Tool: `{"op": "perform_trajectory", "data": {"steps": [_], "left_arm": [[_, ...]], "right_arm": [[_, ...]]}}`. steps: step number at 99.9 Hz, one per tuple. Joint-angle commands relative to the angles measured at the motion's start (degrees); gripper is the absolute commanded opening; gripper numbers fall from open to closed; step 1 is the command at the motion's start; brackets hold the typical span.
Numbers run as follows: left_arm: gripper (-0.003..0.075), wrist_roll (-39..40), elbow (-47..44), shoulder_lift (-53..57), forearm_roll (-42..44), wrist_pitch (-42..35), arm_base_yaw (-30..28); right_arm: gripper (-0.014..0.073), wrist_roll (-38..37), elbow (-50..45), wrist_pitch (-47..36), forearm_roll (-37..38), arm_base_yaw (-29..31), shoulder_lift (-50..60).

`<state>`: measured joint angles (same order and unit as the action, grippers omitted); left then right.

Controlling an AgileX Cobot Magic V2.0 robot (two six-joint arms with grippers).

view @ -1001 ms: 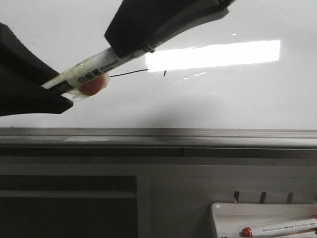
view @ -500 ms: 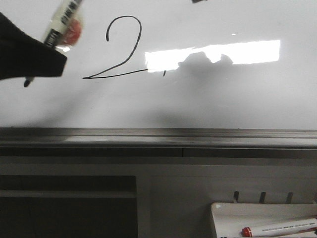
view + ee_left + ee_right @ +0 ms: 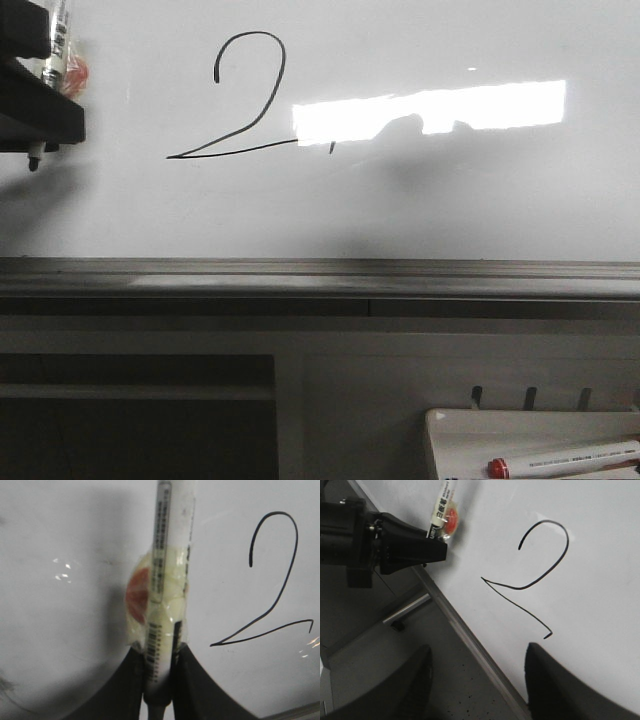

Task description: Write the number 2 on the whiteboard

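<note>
I kept the left tool clamped on the marker, tip clear of the whiteboard beside the finished number 2 (avoiding smudges); the right tool hung open, empty.

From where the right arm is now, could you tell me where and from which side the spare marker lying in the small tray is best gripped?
Grip the spare marker mid-barrel, on the white part, coming from above. It lies nearly flat, red cap end toward the robot's left, so jaws set across its length should close on the round barrel. The tray rim sits close, which argues against a side approach. The far end is out of frame.
</note>
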<state>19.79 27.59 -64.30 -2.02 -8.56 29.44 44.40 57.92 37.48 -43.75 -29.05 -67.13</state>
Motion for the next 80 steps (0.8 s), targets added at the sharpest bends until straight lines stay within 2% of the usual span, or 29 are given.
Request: {"op": "perform_trajectory", "data": {"steps": [1,26,66,73,80], "left_arm": [[-0.0020,0.42,3.13,-1.24,-1.68,-4.85,-0.13],[-0.0020,0.42,5.72,-5.24,-3.39,-3.40,-0.35],[-0.0012,0.42,6.19,-5.35,-3.26,-3.40,-0.35],[0.0047,0.42,6.19,-5.35,-2.66,-3.40,-0.35],[0.0153,0.42,6.19,-5.35,-1.90,-3.40,-0.35]], "right_arm": [[0.0357,0.00,1.84,-0.76,-2.43,0.36,1.58],[0.0357,0.00,1.84,0.48,-4.42,0.36,1.58],[0.0357,0.00,1.84,1.37,-4.70,0.36,1.58],[0.0357,0.00,1.84,1.36,-4.83,0.36,1.58],[0.0357,0.00,1.84,1.48,-4.83,0.36,1.58]]}}
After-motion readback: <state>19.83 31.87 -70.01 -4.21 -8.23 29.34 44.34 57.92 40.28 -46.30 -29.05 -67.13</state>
